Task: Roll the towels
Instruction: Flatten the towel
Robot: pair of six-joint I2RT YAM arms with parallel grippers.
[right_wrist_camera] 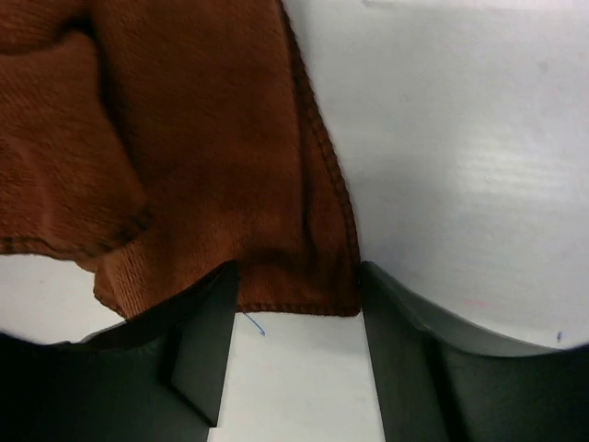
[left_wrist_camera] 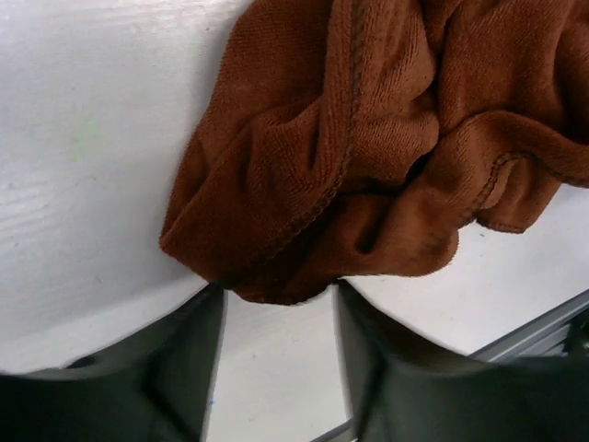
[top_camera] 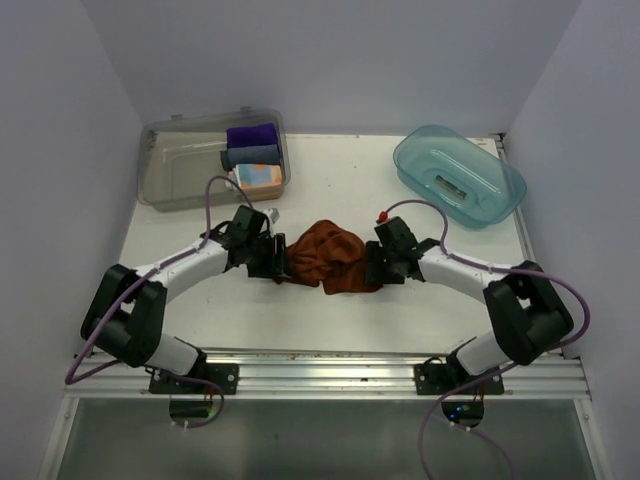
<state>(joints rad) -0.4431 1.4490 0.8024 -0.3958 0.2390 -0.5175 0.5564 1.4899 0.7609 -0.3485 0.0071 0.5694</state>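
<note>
My left pincer (top_camera: pixel 276 260) and right pincer (top_camera: pixel 374 262) stand open, holding nothing, mouths at opposite hems of the crumpled towel (top_camera: pixel 328 257) mid-desk (top_camera: pixel 330 180), placed, I judge, to pinch and spread it before rolling.

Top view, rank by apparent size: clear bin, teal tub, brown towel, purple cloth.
1. clear bin and teal tub: they look about alike, so not ranked against each other
2. brown towel
3. purple cloth
</note>
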